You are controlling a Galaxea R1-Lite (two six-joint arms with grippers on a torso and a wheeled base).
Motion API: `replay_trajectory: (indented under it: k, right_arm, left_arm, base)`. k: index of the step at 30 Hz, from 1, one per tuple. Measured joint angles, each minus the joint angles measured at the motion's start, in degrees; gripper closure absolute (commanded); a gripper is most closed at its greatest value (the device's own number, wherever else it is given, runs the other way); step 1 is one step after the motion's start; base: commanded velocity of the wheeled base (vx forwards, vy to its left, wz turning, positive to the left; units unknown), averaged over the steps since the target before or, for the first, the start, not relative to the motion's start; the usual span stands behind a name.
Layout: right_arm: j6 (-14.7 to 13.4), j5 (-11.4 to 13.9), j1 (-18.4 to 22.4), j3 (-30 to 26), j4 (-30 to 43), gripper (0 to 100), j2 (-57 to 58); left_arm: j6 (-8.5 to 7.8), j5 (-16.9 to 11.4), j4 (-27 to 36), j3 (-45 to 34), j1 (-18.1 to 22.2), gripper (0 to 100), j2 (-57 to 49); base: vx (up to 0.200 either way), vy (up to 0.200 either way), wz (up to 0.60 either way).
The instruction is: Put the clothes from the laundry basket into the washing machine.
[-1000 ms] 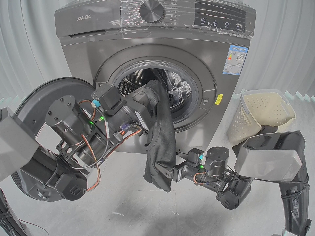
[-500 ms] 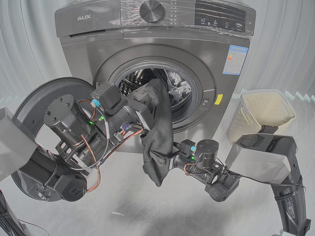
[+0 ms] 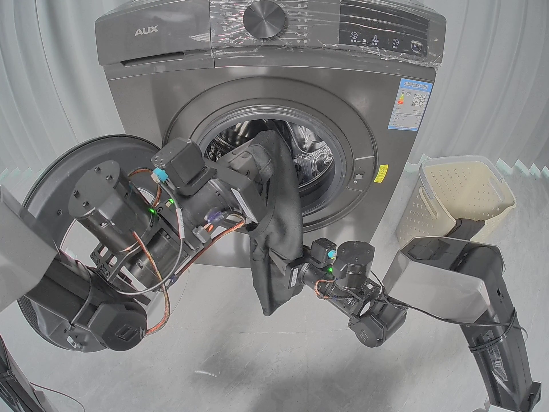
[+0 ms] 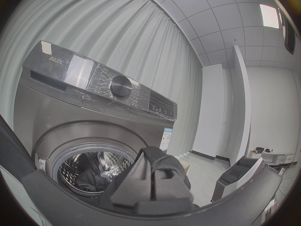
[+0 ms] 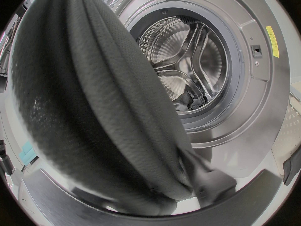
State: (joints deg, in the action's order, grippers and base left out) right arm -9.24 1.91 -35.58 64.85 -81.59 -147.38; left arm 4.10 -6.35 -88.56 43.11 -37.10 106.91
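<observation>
So the robot is mid-unload here. The dark grey knit garment [image 3: 280, 213] hangs right in front of the open mouth of the grey front-loading washing machine [image 3: 343, 87]. Its top end sits at the lip of the drum and the rest dangles down past the opening toward the floor. The round door [image 3: 74, 161] is swung wide open on the robot's left.

The left gripper [image 3: 256, 157] has the top of the garment. In the left wrist view its fingers [image 4: 141, 179] are closed tight, with the cloth bunched over them. The right gripper [image 3: 284, 271] sits lower down and is closing on the hanging part, seemingly to lift the tail end.

Progress-wise, at least one crumpled dark item [image 5: 188, 101] still lies at the bottom of the drum, so that's one to go. The garment in hand is on its way out; most of it hangs outside the opening, so it needs pulling clear.

Over at the cream perforated plastic laundry basket [image 3: 423, 170] on the right, another bit of dark cloth [image 3: 466, 224] shows at its near side, partly hidden behind the right arm. That probably means one already done, though how much is really there can't be told.
</observation>
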Motion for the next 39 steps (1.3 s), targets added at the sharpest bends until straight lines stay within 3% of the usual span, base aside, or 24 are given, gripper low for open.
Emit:
replay_trajectory:
  k: [11,25,33,39]
  right_arm:
    - [1.08,-0.44,1.85,-1.93,-2.11,100,0.85]
    - [1.06,-1.62,6.68,-6.42,-2.66,100,9.29]
    - [1.06,-1.91,7.06,-8.16,-2.49,100,12.52]
    - [0.99,-1.91,6.79,-8.27,-2.46,100,13.59]
  left_arm:
    - [0.0,0.52,-0.15,-2.07,2.06,100,0.23]
    - [-0.22,0.2,-0.11,-12.29,4.33,100,1.68]
    - [-1.69,-0.27,-0.09,-16.81,4.88,100,4.11]
    - [-1.83,-0.32,-0.17,-18.47,5.1,100,6.18]
  base:
    - [0.0,0.0,0.0]
    - [0.0,0.0,0.0]
    - [0.0,0.0,0.0]
    - [0.0,0.0,0.0]
